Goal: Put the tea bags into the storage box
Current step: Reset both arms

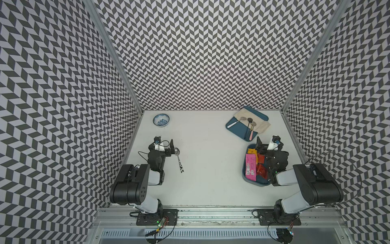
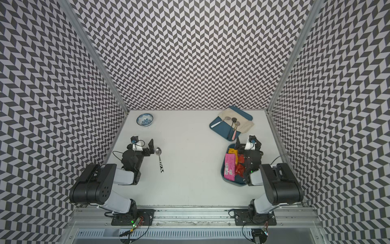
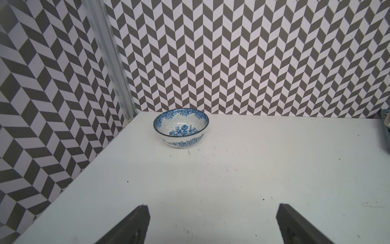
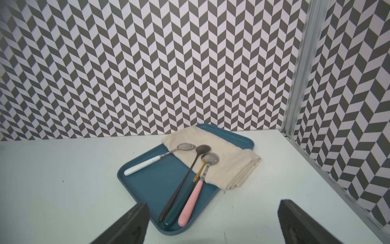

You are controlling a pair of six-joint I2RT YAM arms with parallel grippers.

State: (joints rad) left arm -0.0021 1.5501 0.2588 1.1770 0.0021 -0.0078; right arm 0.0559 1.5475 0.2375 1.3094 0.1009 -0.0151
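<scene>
The teal storage box (image 1: 244, 171) stands on the right side of the table in both top views. Several tea bags lie inside it: long pink sachets (image 1: 250, 167), a yellow-orange packet (image 1: 251, 151) and red foil packets (image 1: 261, 169). My right arm partly covers the box's right half. My right gripper (image 1: 265, 145) hangs open over the box's far end with nothing between its fingers (image 4: 135, 221). The box is out of the right wrist view. My left gripper (image 3: 212, 206) is open and empty over bare table on the left, far from the box (image 2: 223, 172).
A spoon with a black-and-white handle (image 1: 179, 158) lies just right of my left gripper (image 1: 166, 146). A blue-and-white bowl (image 1: 161, 120) sits at the back left. A flat blue tray (image 4: 156, 181) with a beige cloth and spoons lies just beyond the box.
</scene>
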